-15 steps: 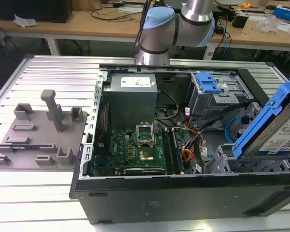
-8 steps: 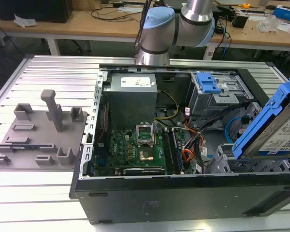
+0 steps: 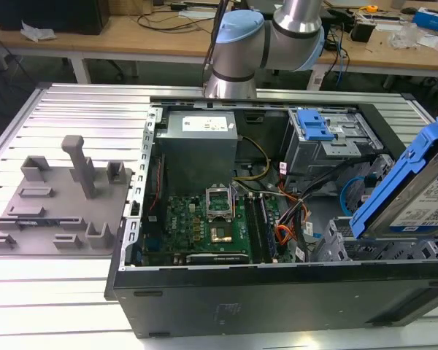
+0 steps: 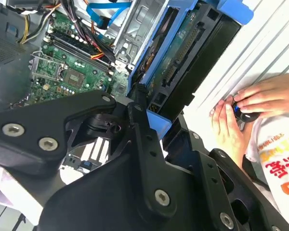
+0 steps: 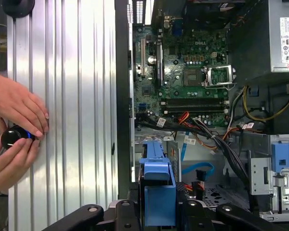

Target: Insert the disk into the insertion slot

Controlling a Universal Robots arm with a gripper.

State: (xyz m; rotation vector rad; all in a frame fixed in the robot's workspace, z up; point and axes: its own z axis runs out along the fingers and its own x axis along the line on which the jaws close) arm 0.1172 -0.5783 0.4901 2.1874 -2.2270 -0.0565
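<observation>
Noted at the right edge of the exterior view: the disk [image 3: 416,197] aloft and steeply tilted, long axis climbing from lower left to upper right. Low end poised just above the insertion slot [image 3: 339,246] in the light grey perforated cage at lower right, not yet entered, so the slot down and to the left of the held piece. In the second wrist view, near frame centre, the pincer [image 4: 156,113] clamped on the disk's blue carrier, one black finger [image 4: 137,98] pressed against its edge, nothing else gripped.
</observation>
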